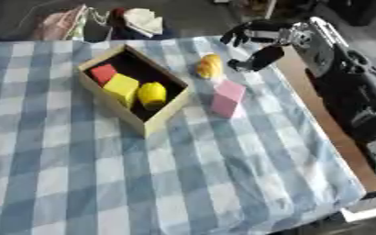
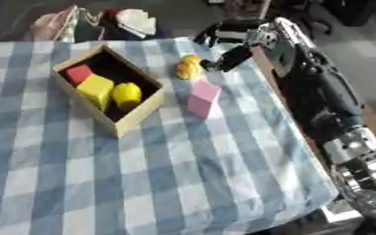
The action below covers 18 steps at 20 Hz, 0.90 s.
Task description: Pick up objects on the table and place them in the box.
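Right hand [image 1: 259, 43] fingers loosely spread, holding nothing; orange-yellow object [image 1: 210, 65] just beside thumb tip, pink block [image 1: 227, 97] below it, wooden box [image 1: 133, 120] further left.

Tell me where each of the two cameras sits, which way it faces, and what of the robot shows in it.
Left eye view: sits in the robot's head, looks down at the checked tablecloth and the wooden box; the right arm enters from the right, its robot hand beside the yellow-orange object.
Right eye view: same head, set slightly to the side, also looking down; shows more of the right arm.
Both share the box, the pink block and the right robot hand. The left robot hand shows in neither.
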Tool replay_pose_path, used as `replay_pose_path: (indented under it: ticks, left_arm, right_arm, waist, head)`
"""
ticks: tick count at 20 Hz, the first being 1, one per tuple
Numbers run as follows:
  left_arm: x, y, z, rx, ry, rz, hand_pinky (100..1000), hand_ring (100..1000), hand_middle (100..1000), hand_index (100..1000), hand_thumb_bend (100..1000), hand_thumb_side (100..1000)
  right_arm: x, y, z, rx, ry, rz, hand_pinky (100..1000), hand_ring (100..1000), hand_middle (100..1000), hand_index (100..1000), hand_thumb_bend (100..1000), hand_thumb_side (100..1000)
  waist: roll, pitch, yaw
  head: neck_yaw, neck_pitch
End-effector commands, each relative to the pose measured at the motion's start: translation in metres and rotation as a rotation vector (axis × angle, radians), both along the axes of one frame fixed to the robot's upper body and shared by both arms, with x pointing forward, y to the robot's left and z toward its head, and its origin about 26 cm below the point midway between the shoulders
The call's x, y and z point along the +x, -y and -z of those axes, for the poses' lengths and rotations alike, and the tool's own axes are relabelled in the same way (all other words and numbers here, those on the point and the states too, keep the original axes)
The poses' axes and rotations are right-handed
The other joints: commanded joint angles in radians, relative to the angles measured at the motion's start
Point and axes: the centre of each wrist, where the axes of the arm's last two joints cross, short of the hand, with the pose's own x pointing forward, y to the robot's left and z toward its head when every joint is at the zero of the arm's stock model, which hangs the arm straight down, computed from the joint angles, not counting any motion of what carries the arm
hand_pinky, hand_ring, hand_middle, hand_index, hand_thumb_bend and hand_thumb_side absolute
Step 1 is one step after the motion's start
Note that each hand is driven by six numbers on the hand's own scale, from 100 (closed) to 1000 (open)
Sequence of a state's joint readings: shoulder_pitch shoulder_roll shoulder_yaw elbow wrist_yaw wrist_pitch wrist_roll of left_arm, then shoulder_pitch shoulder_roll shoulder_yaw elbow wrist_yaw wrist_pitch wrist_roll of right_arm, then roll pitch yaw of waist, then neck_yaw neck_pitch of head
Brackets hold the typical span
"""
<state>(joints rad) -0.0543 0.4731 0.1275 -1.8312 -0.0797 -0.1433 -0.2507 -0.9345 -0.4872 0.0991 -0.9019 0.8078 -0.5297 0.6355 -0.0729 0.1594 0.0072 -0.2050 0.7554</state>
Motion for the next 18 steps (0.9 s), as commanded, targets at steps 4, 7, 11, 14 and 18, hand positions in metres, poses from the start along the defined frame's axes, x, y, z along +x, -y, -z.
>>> replay_pose_path:
  ticks: [4,7,11,14,18]
  left_arm:
    - [0.0,-0.001,-0.005,0.015,0.01,-0.003,728,535,598,766,100,537]
    - [0.0,-0.001,-0.005,0.016,0.009,0.0,728,535,598,766,100,538]
    - [0.001,0.001,-0.005,0.017,0.01,0.003,728,535,598,758,100,539]
    - [0.001,0.001,-0.005,0.017,0.011,0.004,728,534,598,756,100,540]
    - [0.001,0.002,-0.005,0.016,0.01,0.004,728,534,598,755,100,542]
  right_arm:
    - [-0.008,0.001,0.002,-0.156,-0.033,-0.057,846,875,931,975,440,675]
    - [-0.009,-0.006,0.008,-0.198,-0.021,-0.072,847,884,943,977,489,666]
    - [-0.007,-0.014,0.017,-0.232,-0.005,-0.076,844,884,940,976,503,669]
    - [-0.006,-0.017,0.025,-0.248,-0.011,-0.077,840,879,929,974,500,678]
    - [-0.005,-0.016,0.037,-0.278,-0.041,-0.073,833,870,910,972,506,677]
  waist:
    - [0.001,-0.029,0.002]
    - [0.001,-0.028,0.004]
    - [0.001,-0.026,0.009]
    - [0.001,-0.025,0.012]
    - [0.001,-0.025,0.016]
  head:
    - [0.001,-0.001]
    - [-0.001,-0.001]
    - [-0.002,-0.004]
    - [-0.003,-0.004]
    - [-0.002,-0.004]
